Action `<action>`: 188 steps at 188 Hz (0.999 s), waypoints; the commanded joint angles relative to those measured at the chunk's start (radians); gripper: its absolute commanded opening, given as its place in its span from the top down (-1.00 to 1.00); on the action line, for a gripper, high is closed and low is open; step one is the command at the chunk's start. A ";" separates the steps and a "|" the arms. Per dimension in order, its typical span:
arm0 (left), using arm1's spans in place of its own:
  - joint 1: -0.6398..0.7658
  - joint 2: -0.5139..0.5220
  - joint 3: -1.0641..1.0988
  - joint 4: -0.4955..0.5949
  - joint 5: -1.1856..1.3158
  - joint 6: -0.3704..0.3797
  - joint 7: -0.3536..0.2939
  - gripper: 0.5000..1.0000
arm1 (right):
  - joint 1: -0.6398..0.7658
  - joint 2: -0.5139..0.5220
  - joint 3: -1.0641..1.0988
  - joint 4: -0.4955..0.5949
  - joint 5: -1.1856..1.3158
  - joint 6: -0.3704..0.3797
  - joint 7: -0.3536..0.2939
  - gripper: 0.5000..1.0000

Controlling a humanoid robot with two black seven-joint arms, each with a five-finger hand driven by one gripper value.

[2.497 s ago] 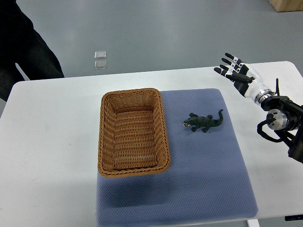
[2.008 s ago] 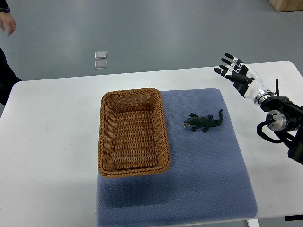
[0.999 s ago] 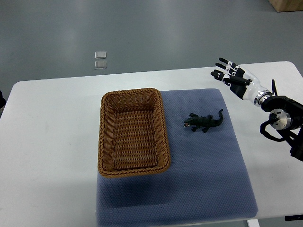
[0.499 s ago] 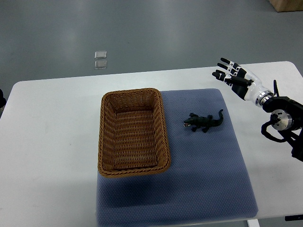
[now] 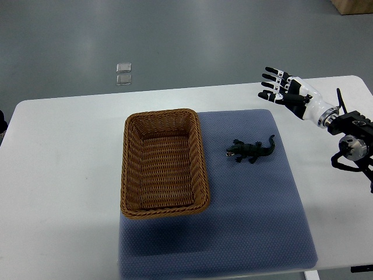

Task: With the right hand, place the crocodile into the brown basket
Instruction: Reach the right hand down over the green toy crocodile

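Observation:
A small dark green toy crocodile (image 5: 250, 150) lies on the blue-grey mat (image 5: 256, 216), head toward the basket and tail up to the right. The brown wicker basket (image 5: 164, 161) stands left of it on the mat's left edge, with nothing inside. My right hand (image 5: 281, 88) hovers over the table's far right part, above and to the right of the crocodile, well apart from it. Its fingers are spread and hold nothing. The left arm barely shows.
The white table (image 5: 64, 175) reaches to the left and right of the mat. On the grey floor beyond the far edge lie two small clear squares (image 5: 123, 73). A dark sliver of my left hand shows at the left border (image 5: 2, 123).
My right hand has drifted slightly up and left and its arm has pulled toward the right edge. The person who stood at the top left has left the view. The crocodile and basket have not moved.

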 commanded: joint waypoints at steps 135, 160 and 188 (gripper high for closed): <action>0.000 0.000 -0.001 0.001 0.000 0.003 0.000 -1.00 | 0.259 -0.115 -0.413 0.201 -0.930 -0.069 0.216 -0.70; 0.000 0.000 -0.001 0.001 -0.002 0.003 0.000 -1.00 | 0.305 -0.113 -0.536 0.200 -0.959 -0.137 0.220 -0.69; 0.000 0.000 -0.001 0.000 0.000 0.003 0.000 -1.00 | 0.339 -0.108 -0.643 0.195 -0.964 -0.206 0.223 -0.69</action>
